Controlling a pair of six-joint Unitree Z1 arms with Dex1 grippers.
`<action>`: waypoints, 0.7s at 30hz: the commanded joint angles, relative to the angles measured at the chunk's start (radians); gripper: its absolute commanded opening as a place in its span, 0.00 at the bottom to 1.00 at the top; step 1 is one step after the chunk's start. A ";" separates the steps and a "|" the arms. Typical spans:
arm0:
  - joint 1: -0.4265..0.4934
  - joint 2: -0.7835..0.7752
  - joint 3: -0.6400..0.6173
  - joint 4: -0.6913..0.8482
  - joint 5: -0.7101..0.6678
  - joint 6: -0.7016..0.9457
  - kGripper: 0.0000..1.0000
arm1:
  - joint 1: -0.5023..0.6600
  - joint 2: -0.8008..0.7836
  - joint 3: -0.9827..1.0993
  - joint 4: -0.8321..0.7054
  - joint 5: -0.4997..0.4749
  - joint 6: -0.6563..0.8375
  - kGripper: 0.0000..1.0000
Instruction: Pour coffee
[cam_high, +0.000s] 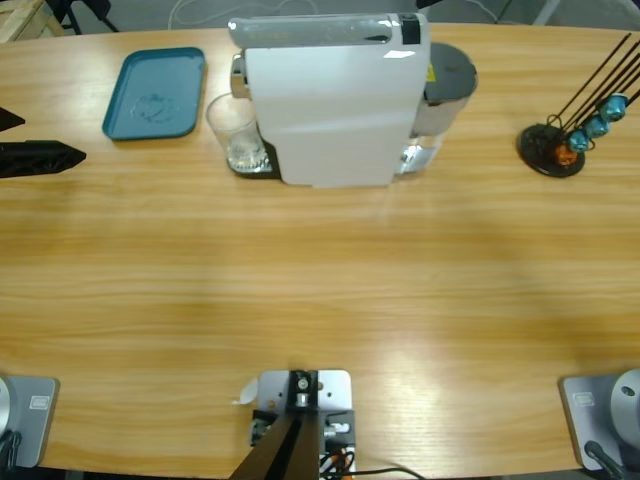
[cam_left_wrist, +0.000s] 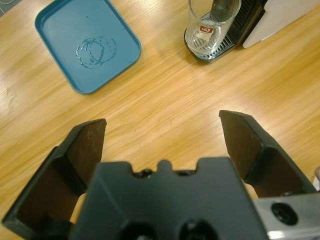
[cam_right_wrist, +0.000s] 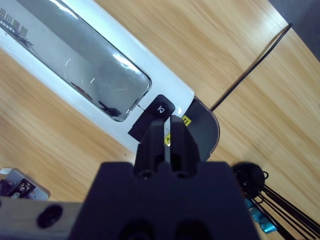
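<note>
Inspector: Left gripper (cam_left_wrist: 162, 135)?

Operator: I see its fingers spread wide over bare bench (cam_high: 320, 290), holding nothing. Ahead, a glass (cam_left_wrist: 212, 25) stands on the coffee machine (cam_high: 335, 100) drip tray, beside a teal tray (cam_left_wrist: 87, 42).

Inspector: Right gripper (cam_right_wrist: 170, 131)?

Operator: Fingers closed together, above the machine's top button (cam_right_wrist: 161, 108).

Inspector: Coffee?

Operator: I see none; the glass looks empty.

I counted one tray (cam_high: 155, 93), one glass (cam_high: 236, 133), one coffee machine (cam_high: 330, 100), one capsule rack (cam_high: 556, 147), four capsules (cam_high: 596, 126).
</note>
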 joint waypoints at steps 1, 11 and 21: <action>0.006 0.031 0.002 0.010 -0.009 -0.007 0.99 | 0.016 0.071 -0.025 0.018 -0.008 -0.010 0.00; 0.005 0.031 0.003 0.011 -0.009 -0.007 0.99 | 0.028 0.093 -0.047 0.035 -0.013 -0.010 0.00; 0.006 0.031 0.005 0.011 -0.009 -0.007 0.99 | 0.027 0.090 -0.054 0.037 -0.043 -0.013 0.00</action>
